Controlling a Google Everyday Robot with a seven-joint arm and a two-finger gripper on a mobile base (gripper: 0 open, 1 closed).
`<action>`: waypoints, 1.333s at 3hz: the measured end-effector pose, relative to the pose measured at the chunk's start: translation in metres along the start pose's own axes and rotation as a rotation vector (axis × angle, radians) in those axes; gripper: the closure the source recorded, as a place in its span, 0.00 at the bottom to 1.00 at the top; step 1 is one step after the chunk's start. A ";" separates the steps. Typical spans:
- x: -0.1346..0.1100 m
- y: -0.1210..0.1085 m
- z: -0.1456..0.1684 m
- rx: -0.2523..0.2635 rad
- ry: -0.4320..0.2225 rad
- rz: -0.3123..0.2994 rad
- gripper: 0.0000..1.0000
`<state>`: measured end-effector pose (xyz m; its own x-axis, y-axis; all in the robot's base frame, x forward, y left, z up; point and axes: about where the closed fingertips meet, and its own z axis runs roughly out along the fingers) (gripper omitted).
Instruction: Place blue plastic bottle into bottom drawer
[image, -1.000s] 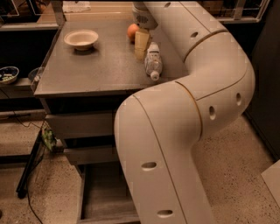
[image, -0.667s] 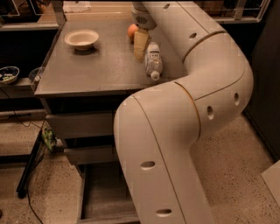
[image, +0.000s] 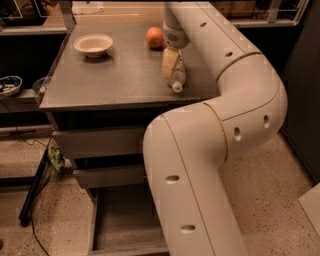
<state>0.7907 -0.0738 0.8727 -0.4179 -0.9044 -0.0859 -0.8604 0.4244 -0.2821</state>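
- The gripper (image: 170, 64) sits low over the grey cabinet top (image: 115, 75), right at the upper end of the blue plastic bottle (image: 177, 76). Whether it is apart, together or already clamped cannot be told from this view.
- The bottle lies on its side near the right edge of the top, with its white cap pointing toward the front edge. An orange (image: 155, 36) rests just behind it and a bowl (image: 93, 44) stands well apart to the left.
- The step in hand looks like the grasp. It should go best if the gripper comes down squarely across the bottle's body, not at the cap end, since a round bottle lying flat is likely to roll or squirt out sideways.
- The closing should be gentle, as thin plastic probably dents and slips.
- The approach needs to stay clear of the orange, which a nudge would likely send rolling.
- The bottom drawer (image: 120, 220) stands pulled out below the two upper ones, partly hidden by the arm (image: 220, 145). The carry therefore needs to lift clear of the cabinet edge before it lowers.
- Compared with a second ago, the gripper has dropped closer to the bottle and uncovered more of the orange. The bottle, the bowl and the drawer lie as they did.
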 end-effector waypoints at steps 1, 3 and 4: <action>-0.004 -0.002 0.003 0.003 -0.020 -0.009 0.00; 0.004 0.004 0.010 -0.036 -0.049 -0.020 0.00; 0.004 0.004 0.010 -0.036 -0.049 -0.020 0.00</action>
<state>0.7886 -0.0760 0.8620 -0.3866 -0.9133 -0.1279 -0.8788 0.4069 -0.2493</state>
